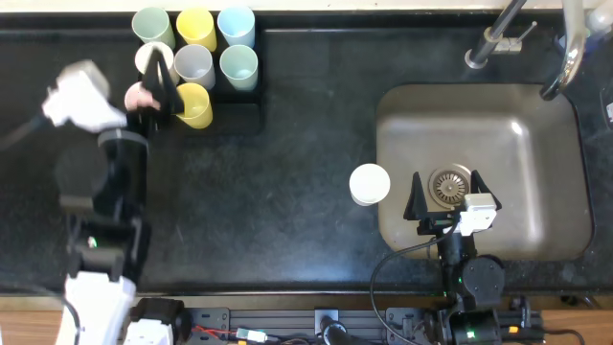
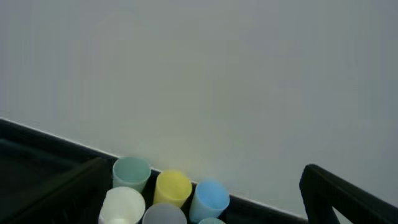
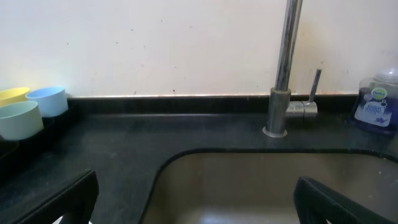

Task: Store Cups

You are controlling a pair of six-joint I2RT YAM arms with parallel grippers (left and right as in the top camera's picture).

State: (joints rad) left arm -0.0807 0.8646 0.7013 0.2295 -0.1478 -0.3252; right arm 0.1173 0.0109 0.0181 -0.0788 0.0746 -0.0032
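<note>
A black rack (image 1: pixel 244 113) at the back left of the dark counter holds several cups: green (image 1: pixel 153 24), yellow (image 1: pixel 195 27), blue (image 1: pixel 237 24), white (image 1: pixel 151 59), grey (image 1: pixel 194 63), teal (image 1: pixel 238 65) and a second yellow one (image 1: pixel 195 105). A pink cup (image 1: pixel 140 96) shows at the rack's left front, right beside my left gripper (image 1: pixel 163 81). That gripper hangs open over the rack; its wrist view faces the wall, with the green (image 2: pixel 131 171), yellow (image 2: pixel 172 185) and blue (image 2: pixel 211 196) cups at its bottom edge. One white cup (image 1: pixel 369 184) stands on the counter by the sink's left rim. My right gripper (image 1: pixel 445 182) is open and holds nothing, well above the sink.
The steel sink (image 1: pixel 522 115) fills the right side, with its drain (image 1: pixel 449 185) under my right gripper. A tap (image 3: pixel 283 74) rises behind it, and a soap bottle (image 3: pixel 377 102) stands at the far right. Bare counter (image 1: pixel 287 192) lies between rack and sink.
</note>
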